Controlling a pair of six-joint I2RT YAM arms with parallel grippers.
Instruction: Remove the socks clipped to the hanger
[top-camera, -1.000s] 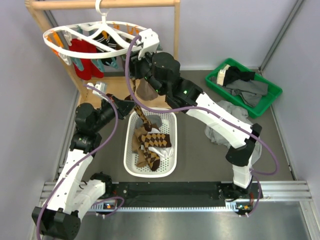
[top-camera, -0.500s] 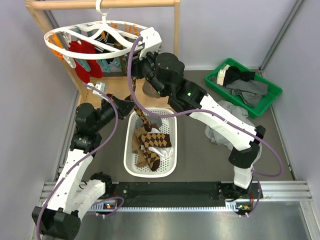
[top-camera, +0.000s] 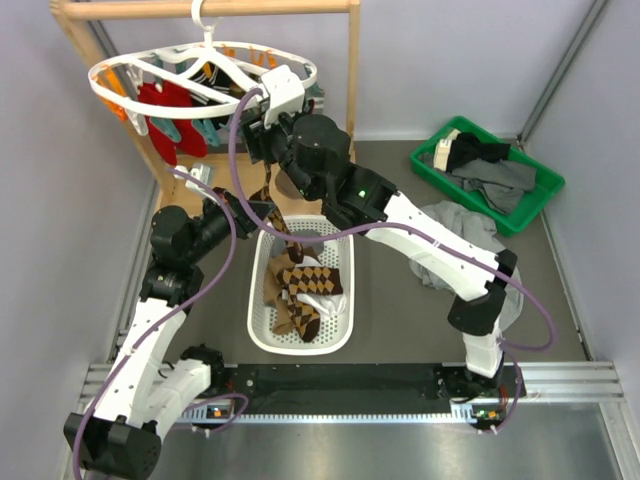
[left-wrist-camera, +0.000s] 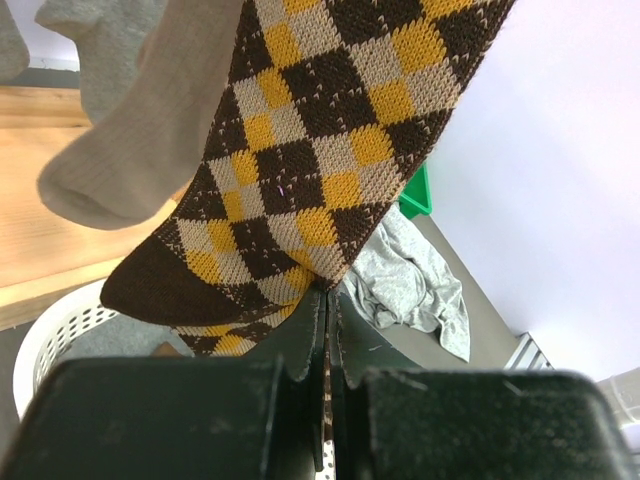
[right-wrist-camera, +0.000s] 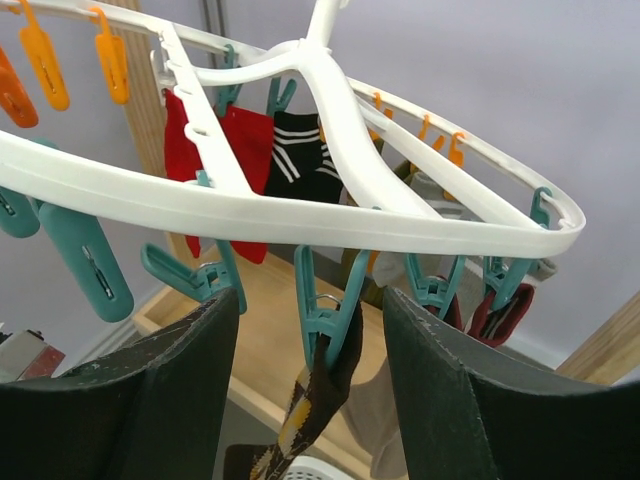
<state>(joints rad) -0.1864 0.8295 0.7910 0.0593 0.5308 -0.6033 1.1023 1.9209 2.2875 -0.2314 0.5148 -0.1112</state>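
The white oval hanger (top-camera: 130, 72) hangs by its hook from the wooden rail, with red (top-camera: 165, 108) and black-striped socks clipped at its far side. A brown-tan argyle sock (left-wrist-camera: 320, 130) hangs from a teal clip (right-wrist-camera: 330, 310) on the near rim (right-wrist-camera: 300, 225). My right gripper (right-wrist-camera: 312, 330) is open, its fingers either side of that clip. My left gripper (left-wrist-camera: 327, 310) is shut on the argyle sock's lower part, above the basket. A tan sock (left-wrist-camera: 130, 130) hangs beside it.
A white basket (top-camera: 340, 335) below holds argyle socks (top-camera: 300, 290). A green bin (top-camera: 430, 175) of dark garments stands at the back right. A grey garment heap (top-camera: 460, 225) lies under the right arm. The wooden stand's post (top-camera: 353, 70) rises behind the hanger.
My right gripper has barely moved at the hanger's near rim and straddles the teal clip holding the argyle sock. The left arm has stayed put.
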